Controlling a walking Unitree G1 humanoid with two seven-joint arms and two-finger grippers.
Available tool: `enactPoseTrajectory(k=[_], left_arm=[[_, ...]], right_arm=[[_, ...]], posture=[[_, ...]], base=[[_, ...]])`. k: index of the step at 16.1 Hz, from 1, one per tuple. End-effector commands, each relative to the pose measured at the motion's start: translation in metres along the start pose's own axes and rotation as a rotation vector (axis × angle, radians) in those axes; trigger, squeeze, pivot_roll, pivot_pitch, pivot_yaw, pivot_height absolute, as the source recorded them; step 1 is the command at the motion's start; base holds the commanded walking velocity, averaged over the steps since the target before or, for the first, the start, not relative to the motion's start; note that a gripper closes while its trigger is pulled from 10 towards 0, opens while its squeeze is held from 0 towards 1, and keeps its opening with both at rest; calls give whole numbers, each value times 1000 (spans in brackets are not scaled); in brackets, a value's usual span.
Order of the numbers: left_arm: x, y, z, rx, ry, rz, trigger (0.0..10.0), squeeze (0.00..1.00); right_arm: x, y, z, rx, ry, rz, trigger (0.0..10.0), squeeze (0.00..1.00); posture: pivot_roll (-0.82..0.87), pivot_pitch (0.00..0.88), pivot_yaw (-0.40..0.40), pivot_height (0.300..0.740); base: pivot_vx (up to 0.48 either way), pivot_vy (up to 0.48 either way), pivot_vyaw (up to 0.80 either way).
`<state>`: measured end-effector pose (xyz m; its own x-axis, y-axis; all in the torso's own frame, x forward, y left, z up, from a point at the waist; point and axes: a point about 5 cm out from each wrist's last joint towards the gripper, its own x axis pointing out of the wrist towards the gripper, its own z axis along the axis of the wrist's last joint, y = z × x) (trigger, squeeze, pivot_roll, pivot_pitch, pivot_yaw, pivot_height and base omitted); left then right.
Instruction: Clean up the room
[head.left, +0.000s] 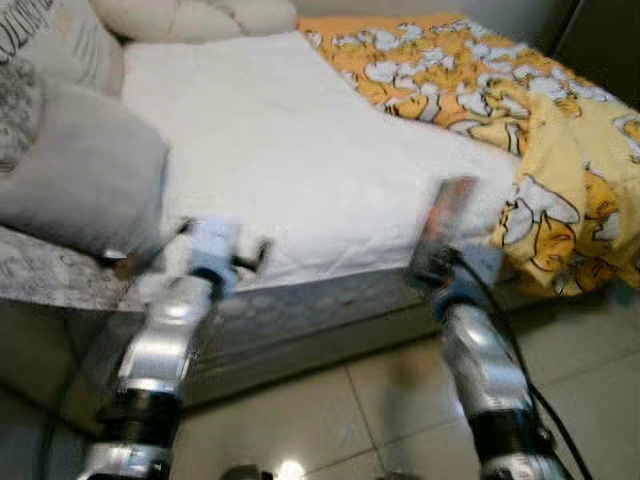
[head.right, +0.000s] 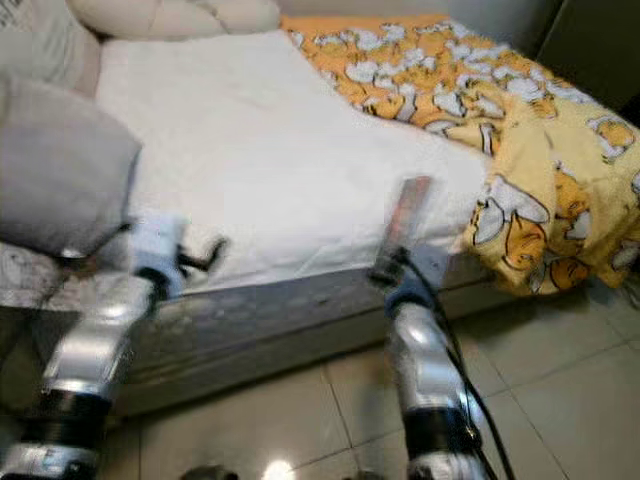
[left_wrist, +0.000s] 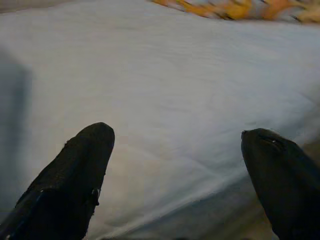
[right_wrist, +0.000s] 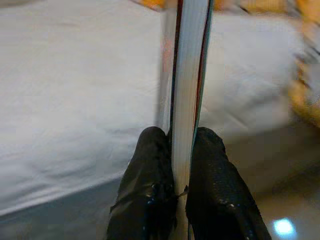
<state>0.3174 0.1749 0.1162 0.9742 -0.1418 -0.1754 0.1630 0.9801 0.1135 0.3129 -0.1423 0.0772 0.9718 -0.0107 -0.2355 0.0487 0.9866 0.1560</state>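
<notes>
The right gripper (right_wrist: 181, 145) is clamped on a thin book (right_wrist: 187, 75), its two black fingers (right_wrist: 150, 170) pressed against the covers so the book stands on edge, sticking up past the fingertips over the near edge of the bed (head.left: 330, 310). The left gripper (left_wrist: 175, 145) has its fingers spread wide with nothing between them, and the white sheet (head.left: 290, 150) lies just beyond. A grey pillow (head.left: 85, 170) sits just outward of the left gripper, and a yellow patterned blanket (head.left: 560, 150) is bunched outward of the right gripper.

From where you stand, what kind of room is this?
Most likely a bedroom: a bed with a white sheet, a grey pillow and a yellow patterned blanket, on a tiled floor.
</notes>
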Motion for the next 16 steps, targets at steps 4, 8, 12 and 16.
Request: enactPoseTrajectory(k=[4,8,12,16], left_arm=[[4,3,21,-51,-123,33,10000,0],[5,2,20,-27,-118,41,10000,0],[7,-1,19,-10,-114,23,10000,0],[11,1,22,-4,-117,33,10000,0]], right_arm=[[4,29,47,-69,-151,217,10000,0],[2,34,48,-133,-159,260,10000,0],[5,19,42,-127,-124,188,10000,0],[8,26,40,-186,-103,224,10000,0]], posture=[[-2,0,-34,740],[-8,0,-22,740],[-23,0,-11,740],[-24,0,-8,740]], base=[[0,0,0],[299,0,0],[320,0,0],[322,0,200]])
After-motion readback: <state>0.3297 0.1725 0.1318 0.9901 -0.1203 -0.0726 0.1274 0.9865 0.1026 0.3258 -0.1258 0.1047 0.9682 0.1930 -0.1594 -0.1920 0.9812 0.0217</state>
